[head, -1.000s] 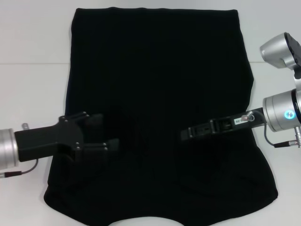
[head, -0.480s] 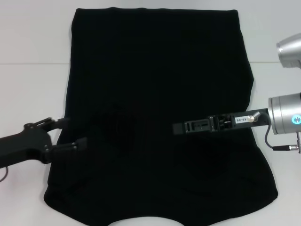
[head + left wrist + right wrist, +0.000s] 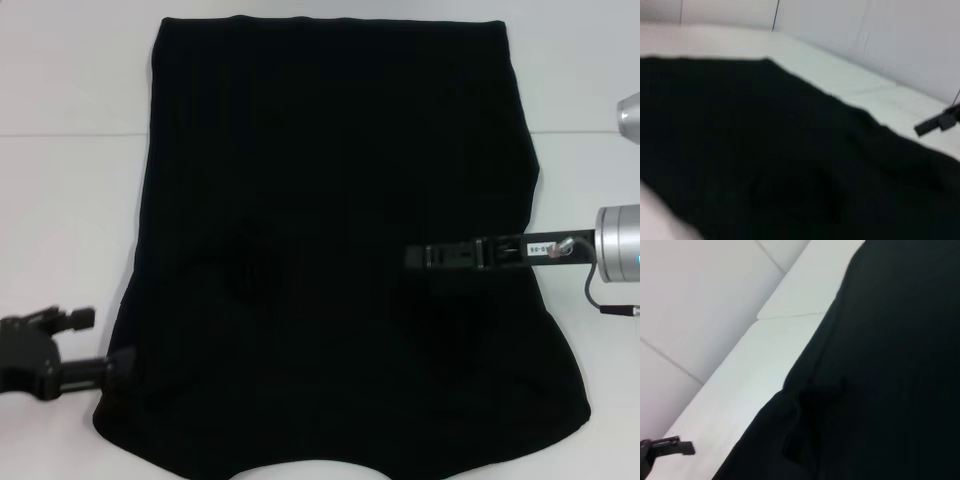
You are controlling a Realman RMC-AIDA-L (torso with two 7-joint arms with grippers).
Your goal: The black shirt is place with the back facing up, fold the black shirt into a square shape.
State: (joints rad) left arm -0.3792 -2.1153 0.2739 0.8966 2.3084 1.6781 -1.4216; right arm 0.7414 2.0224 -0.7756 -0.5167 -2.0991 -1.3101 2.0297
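Lying flat on the white table [image 3: 60,200], the black shirt [image 3: 330,200] is already narrowed into a tall panel with both long sides turned in, so by my reading the sleeve folds are done and the lengthwise fold is what remains. The left gripper [image 3: 105,350] sits low at the near left edge of the cloth, its two fingers [image 3: 72,318] spread apart with nothing between them, one fingertip just at the shirt's border. The right gripper [image 3: 425,256] reaches in over the right half of the fabric, seen edge-on as a thin dark bar; whether it is parted or closed I cannot tell, and it does not visibly hold any cloth. The next move likely calls for each gripper to take a near corner of the shirt and carry it toward the far hem, halving the panel into a square. A slight rumple [image 3: 250,255] left of centre could spoil a clean crease and may want smoothing. Nothing else stands on the table; only its seam line [image 3: 70,135] crosses behind the shirt, and the wrist views show bare surface beside the fabric.
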